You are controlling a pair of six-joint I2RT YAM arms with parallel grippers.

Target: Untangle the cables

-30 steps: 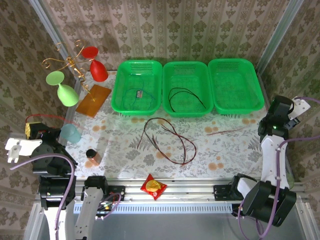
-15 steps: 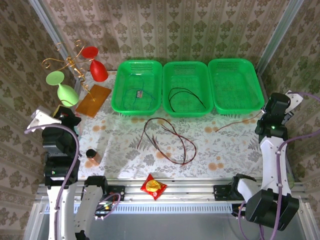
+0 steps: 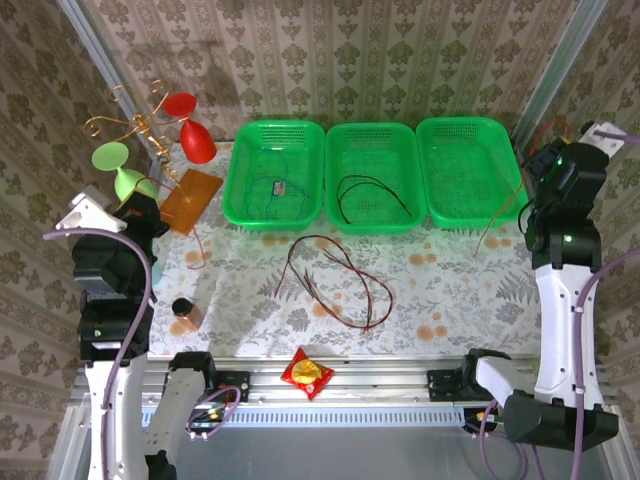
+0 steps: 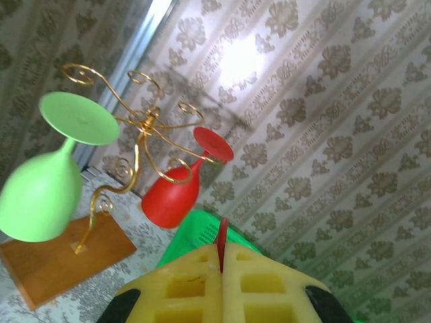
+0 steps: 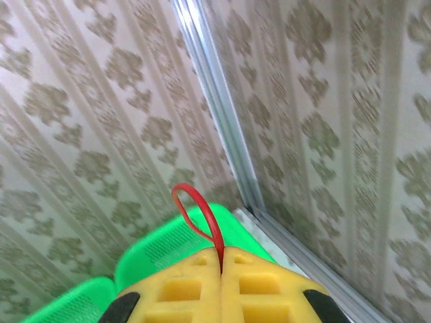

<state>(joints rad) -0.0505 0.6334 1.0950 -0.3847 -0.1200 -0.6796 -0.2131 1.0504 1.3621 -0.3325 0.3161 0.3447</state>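
Pinching tight, the left gripper (image 4: 221,262) held a thin red strand (image 4: 222,232) at the bottom centre of its wrist frame, just below the red goblet (image 4: 176,195). The right gripper (image 5: 221,264) was likewise clenched on a red loop (image 5: 199,215), low centre. In the top view, tangled cables (image 3: 335,280) lay mid-frame on the table (image 3: 250,300), with a black cable (image 3: 375,190) in the middle basket (image 3: 372,128)

Lab test booth: wallpaper panels (image 3: 350,60), aluminium rail (image 3: 380,385).
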